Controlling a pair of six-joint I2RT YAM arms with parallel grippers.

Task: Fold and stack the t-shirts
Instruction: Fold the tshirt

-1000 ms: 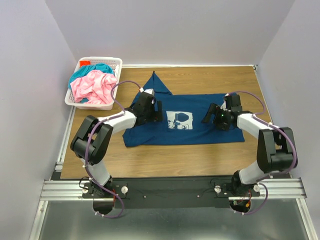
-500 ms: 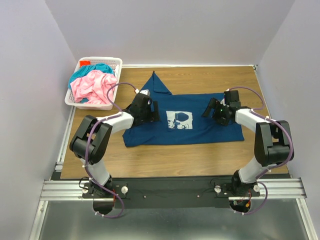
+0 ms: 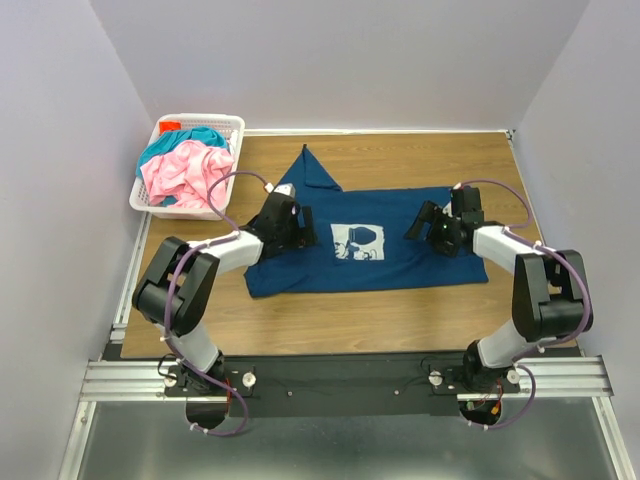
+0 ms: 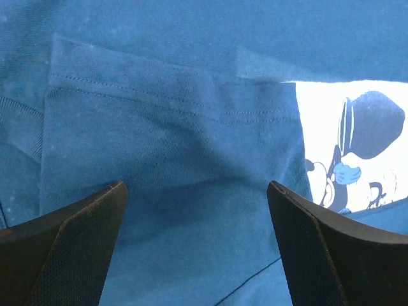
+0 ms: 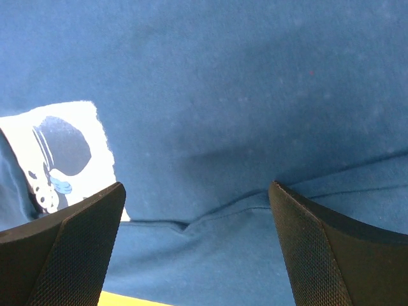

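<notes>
A dark blue t-shirt (image 3: 400, 265) lies spread on the wooden table, its white mouse print (image 3: 358, 241) facing up and one sleeve (image 3: 312, 170) pointing to the back. My left gripper (image 3: 306, 229) hovers open low over the shirt's left part, left of the print; below it lies a folded hem (image 4: 172, 102). My right gripper (image 3: 418, 222) stands open over the shirt's right part, near a hem edge (image 5: 229, 207). Neither holds cloth. A pink t-shirt (image 3: 185, 175) and a teal t-shirt (image 3: 200, 135) lie crumpled in the basket.
The white lattice basket (image 3: 232, 125) stands at the table's back left corner. Bare wood (image 3: 400, 155) shows behind the shirt and along the front (image 3: 350, 320). Purple walls close in on both sides.
The left gripper has slid slightly to the left over the shirt. The right gripper barely moved, staying near the shirt's upper right. Both stayed open.
</notes>
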